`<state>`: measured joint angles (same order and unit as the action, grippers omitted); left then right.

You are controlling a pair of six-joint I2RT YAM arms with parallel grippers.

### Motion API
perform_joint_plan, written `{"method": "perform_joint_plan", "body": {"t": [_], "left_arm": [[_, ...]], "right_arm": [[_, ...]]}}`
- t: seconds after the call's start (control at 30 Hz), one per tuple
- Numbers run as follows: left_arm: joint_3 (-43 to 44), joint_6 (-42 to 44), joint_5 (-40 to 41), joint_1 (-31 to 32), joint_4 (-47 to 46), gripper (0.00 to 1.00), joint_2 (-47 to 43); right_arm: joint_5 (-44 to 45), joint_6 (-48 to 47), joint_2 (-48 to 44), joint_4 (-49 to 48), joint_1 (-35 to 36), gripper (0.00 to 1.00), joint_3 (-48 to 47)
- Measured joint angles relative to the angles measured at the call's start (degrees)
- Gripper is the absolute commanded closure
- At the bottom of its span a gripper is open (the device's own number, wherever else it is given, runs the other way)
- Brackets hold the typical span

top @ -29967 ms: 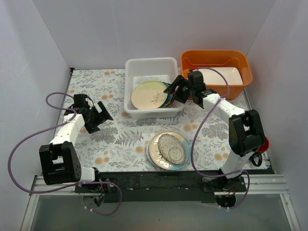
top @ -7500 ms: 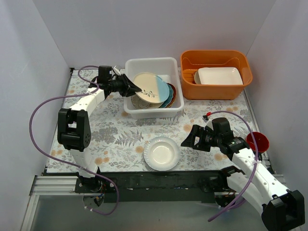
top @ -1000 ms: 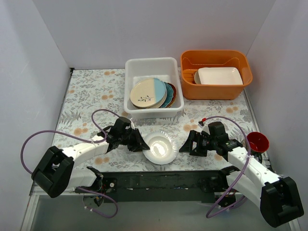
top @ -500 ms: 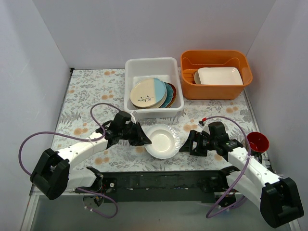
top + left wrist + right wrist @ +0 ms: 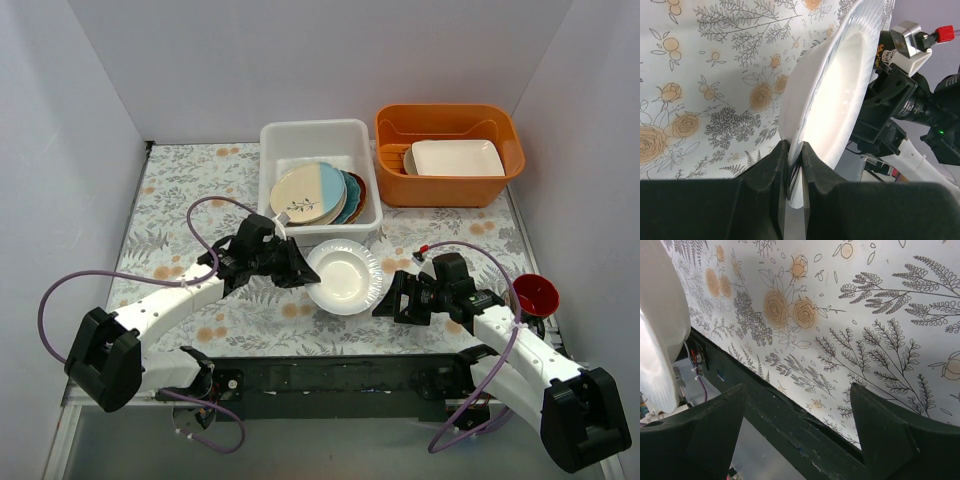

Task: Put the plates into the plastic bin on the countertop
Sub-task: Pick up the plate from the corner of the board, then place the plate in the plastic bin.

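Worktop (image 5: 180,200): white, leaf-and-flower print.
Walls (image 5: 300,60): plain, pale.
Plate (image 5: 347,277): white, glossy, tilted.
Left pincer (image 5: 794,150): clamped on its rim.
Right pincer (image 5: 797,395): spread wide.

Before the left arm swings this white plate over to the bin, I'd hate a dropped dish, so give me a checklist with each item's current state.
1. Grip: left gripper shut on white plate at its rim: ok.
2. Lift: plate tilted, off the countertop: ok.
3. Other arm: right gripper open, apart from plate: ok.
4. Room: plastic bin has its far half bare behind stacked plates: ok.
5. Clearance over bin's near rim: cannot tell.
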<state>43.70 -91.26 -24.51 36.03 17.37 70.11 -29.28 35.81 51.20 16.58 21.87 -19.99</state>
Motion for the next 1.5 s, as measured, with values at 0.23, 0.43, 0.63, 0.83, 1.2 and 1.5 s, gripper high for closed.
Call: {"method": "perform_joint_plan", "body": {"t": [0.23, 0.43, 0.63, 0.83, 1.2, 1.5], "left_arm": [[2.32, 0.83, 0.17, 0.00, 0.72, 1.00, 1.49], [4.00, 1.07, 1.18, 0.00, 2.01, 1.00, 2.19], [7.04, 1.40, 1.99, 0.00, 2.86, 1.00, 2.78], [10.40, 2.12, 2.27, -0.02, 2.93, 1.00, 4.87], [12.92, 2.62, 2.67, -1.01, 3.65, 1.00, 6.40], [13.84, 4.28, 1.81, -5.01, 4.07, 1.00, 6.88]], "right_arm": [[0.70, 0.00, -1.68, 0.59, 0.00, 0.09, 0.00], [0.61, 0.00, -1.18, 0.44, 0.00, 0.09, 0.00], [0.59, 0.00, -0.02, 0.37, 0.00, 0.09, 0.00], [0.61, 0.00, -0.52, 0.39, 0.00, 0.09, 0.02], [0.59, 0.00, -1.16, 0.33, 0.00, 0.09, 0.31], [0.59, 0.02, -0.48, -0.15, 0.00, 0.09, 1.57]]}}
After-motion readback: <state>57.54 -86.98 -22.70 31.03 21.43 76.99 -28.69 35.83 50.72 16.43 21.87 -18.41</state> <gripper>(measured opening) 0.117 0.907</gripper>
